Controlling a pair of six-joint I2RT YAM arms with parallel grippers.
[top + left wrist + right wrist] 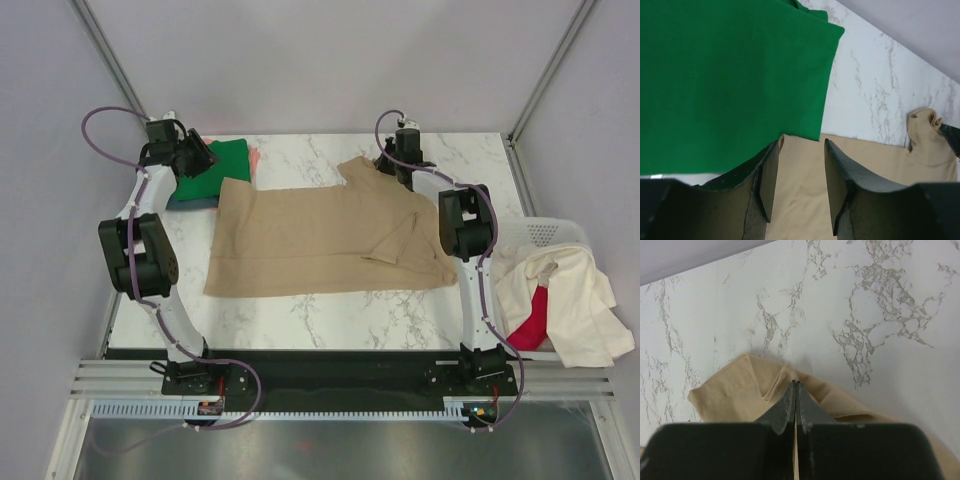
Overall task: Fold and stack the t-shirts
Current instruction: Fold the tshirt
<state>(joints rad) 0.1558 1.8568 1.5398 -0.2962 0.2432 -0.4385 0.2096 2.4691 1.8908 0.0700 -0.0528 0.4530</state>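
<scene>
The right claw [795, 386] is shut, pinching the far edge of the tan t-shirt [725, 390] spread on the table [330, 312]. The left claw [801, 150] hangs half open, holding nothing, beside the green t-shirt [725, 75]. That pinch looks tiny; pulled from one side, the shirt may slip or bunch.

White marble-patterned tabletop [400, 310], large tan cloth t-shirt [300, 240] spread flat mid-table, small stack of folded cloth t-shirts [190, 198] at far-left corner (green one [218, 168] on top).

White arms [478, 300], black joints [140, 255], purple cables [85, 130]
</scene>
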